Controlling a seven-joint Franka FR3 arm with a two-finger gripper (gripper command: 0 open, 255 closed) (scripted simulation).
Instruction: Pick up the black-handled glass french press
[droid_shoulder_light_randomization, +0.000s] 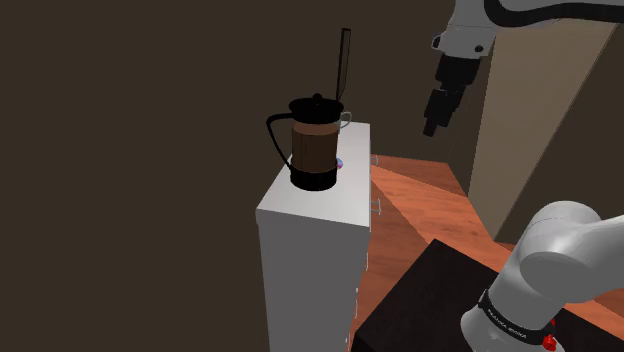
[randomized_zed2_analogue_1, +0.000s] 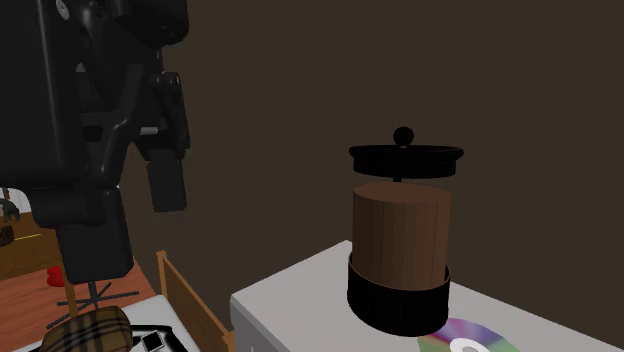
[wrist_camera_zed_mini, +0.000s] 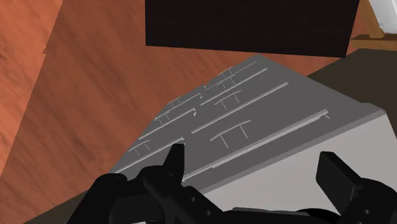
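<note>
The french press (droid_shoulder_light_randomization: 314, 146) stands upright on top of a tall white drawer cabinet (droid_shoulder_light_randomization: 320, 208). It has a black lid with a knob, a black base, a thin black handle and a brown-filled body (randomized_zed2_analogue_1: 401, 240). My gripper (droid_shoulder_light_randomization: 433, 126) hangs in the air, apart from the press, toward the shoulder view's right and slightly higher than its lid. In the second exterior view the gripper (randomized_zed2_analogue_1: 130, 215) is large at the left with its fingers (randomized_zed2_analogue_1: 166, 186) apart. The wrist view has the open gripper (wrist_camera_zed_mini: 257, 167) over the cabinet's drawer fronts (wrist_camera_zed_mini: 254, 108), with nothing between the fingers.
A shiny disc (randomized_zed2_analogue_1: 465, 342) lies on the cabinet top beside the press's base. A thin dark slat (droid_shoulder_light_randomization: 344, 62) rises behind the press. Wooden floor (droid_shoulder_light_randomization: 420, 210) and my black stand (droid_shoulder_light_randomization: 440, 300) lie below. A wooden rail (randomized_zed2_analogue_1: 185, 290) and a plaid object (randomized_zed2_analogue_1: 85, 335) sit low.
</note>
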